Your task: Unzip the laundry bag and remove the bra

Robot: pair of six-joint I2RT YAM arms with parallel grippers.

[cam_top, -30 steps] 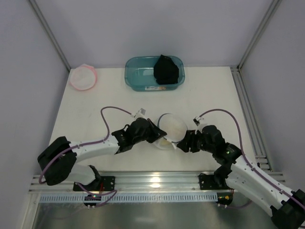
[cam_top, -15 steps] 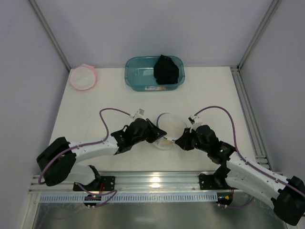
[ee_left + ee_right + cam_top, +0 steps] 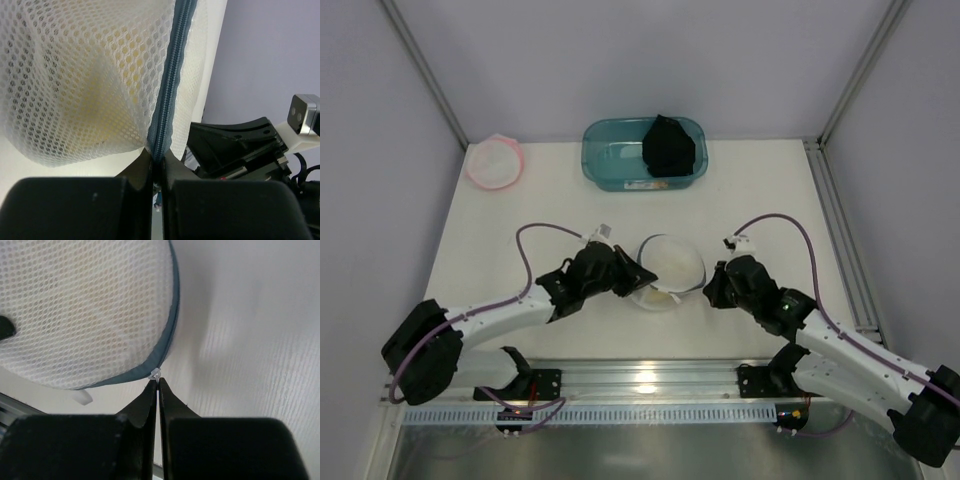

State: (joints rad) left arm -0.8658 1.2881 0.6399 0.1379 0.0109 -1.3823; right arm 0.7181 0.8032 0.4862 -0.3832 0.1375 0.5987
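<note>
Clamping left pincer: tight on grey-blue zip rim of laundry bag
Pinching right pincer: together on white zipper pull
Mesh laundry bag: between both pincers

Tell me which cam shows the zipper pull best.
Right wrist: the zipper pull is sharp, pinched at the right end effector tips on the laundry bag rim. Left wrist shows only zipper tape; top view, too small.
</note>
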